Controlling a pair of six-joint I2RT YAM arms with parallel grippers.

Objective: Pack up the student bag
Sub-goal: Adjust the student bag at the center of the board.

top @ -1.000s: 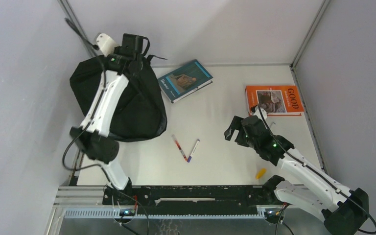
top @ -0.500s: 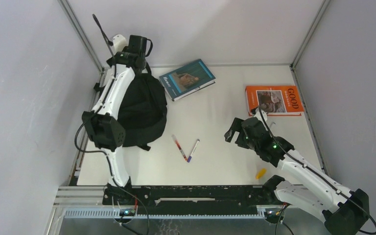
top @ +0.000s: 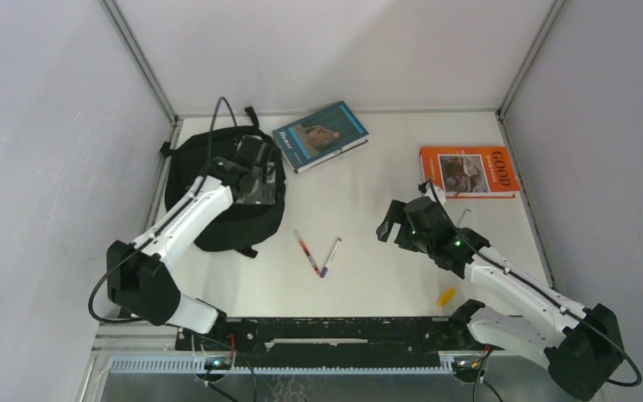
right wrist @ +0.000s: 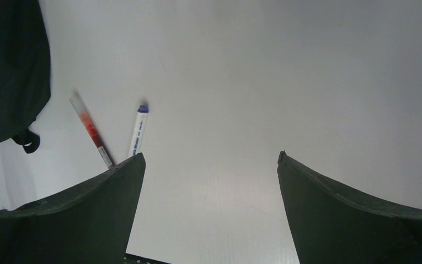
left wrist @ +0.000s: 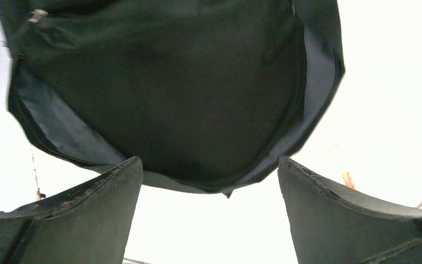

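Top external view shows us the student bag (top: 191, 159) lying flat on the far left part of the white counter (top: 368, 201). It is soft black cloth, lumpy and round like a big egg, and much bigger than the books. Its long side runs from the far edge toward the near edge, and thin black straps stick out at the far end. The left fingers (top: 258, 180) hang over the right part of the bag. In the left wrist view we see them spread wide with nothing between them, and below them dark cloth with a greyer band round its curved edge. The right fingers (top: 392, 222) are over a bare part of the counter, also spread wide and holding nothing. Just beside the bag's far right corner lies a flat teal book (top: 319, 136) with a picture and a white word that we cannot read. Near the far right corner lies an orange book (top: 469, 172) with "GOOD" in big letters. Between the bag and the right fingers lie two thin pens in a V shape: a clear pen with red inside (top: 306, 252) and a white pen with a blue tip (top: 330, 257), its small writing too tiny to read. A small yellow thing (top: 445, 296) sits close to the near edge.
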